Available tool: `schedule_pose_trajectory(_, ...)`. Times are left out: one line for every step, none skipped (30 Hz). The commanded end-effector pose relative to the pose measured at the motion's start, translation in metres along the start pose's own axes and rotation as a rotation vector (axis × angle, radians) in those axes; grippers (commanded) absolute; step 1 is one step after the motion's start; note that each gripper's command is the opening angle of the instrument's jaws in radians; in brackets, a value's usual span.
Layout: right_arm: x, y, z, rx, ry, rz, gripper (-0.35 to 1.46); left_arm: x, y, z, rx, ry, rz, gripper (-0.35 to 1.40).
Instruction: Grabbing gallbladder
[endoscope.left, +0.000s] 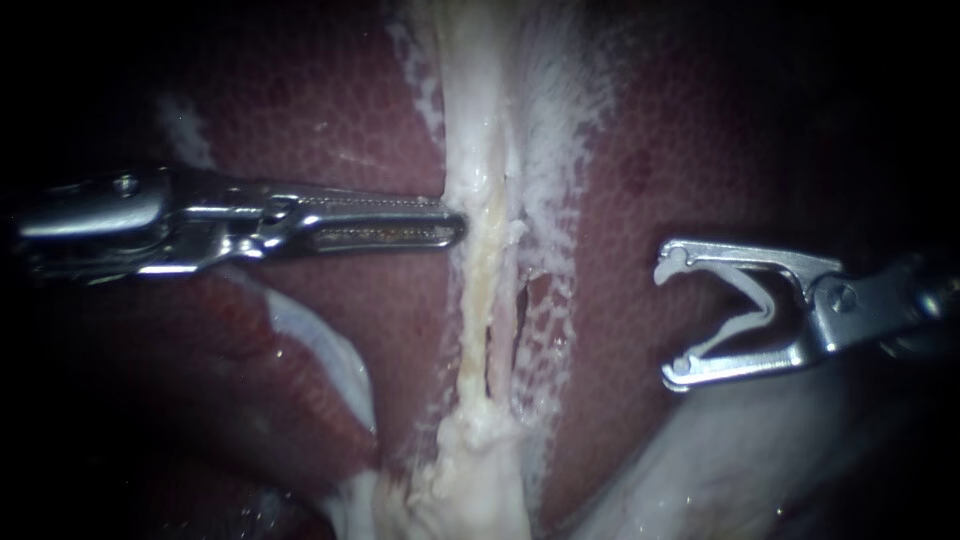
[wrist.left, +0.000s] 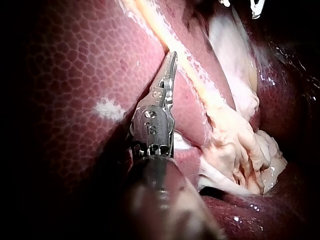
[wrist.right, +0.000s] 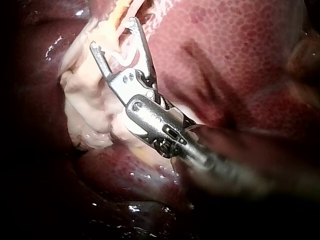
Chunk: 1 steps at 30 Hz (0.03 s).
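A pale fatty strand (endoscope.left: 478, 250) runs down the middle of the dark red liver (endoscope.left: 330, 110) and splits lower down into two thin tubes (endoscope.left: 470, 340). My left instrument (endoscope.left: 455, 222) comes in level from the left. Its long jaws lie together, their tips against the strand's left edge, as the left wrist view also shows (wrist.left: 172, 57). My right instrument (endoscope.left: 672, 320) stands apart to the right of the strand, jaws spread wide around a white clip (endoscope.left: 745, 312) that lines both. In the right wrist view those jaws (wrist.right: 114, 34) hover over pale lumpy tissue (wrist.right: 90, 100).
Smooth pale tissue (endoscope.left: 720, 470) fills the lower right, possibly the gallbladder. A white-edged liver fold (endoscope.left: 320, 350) lies below my left instrument. White filmy tissue (endoscope.left: 560, 120) flanks the strand's right side. A fatty lump (endoscope.left: 470, 470) sits at the strand's lower end.
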Motion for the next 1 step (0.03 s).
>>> schedule_pose_trajectory(0.0,0.0,0.0,0.0,0.0,0.0,0.59,0.0,-0.0001,0.0,0.001,0.0,0.001,-0.35)
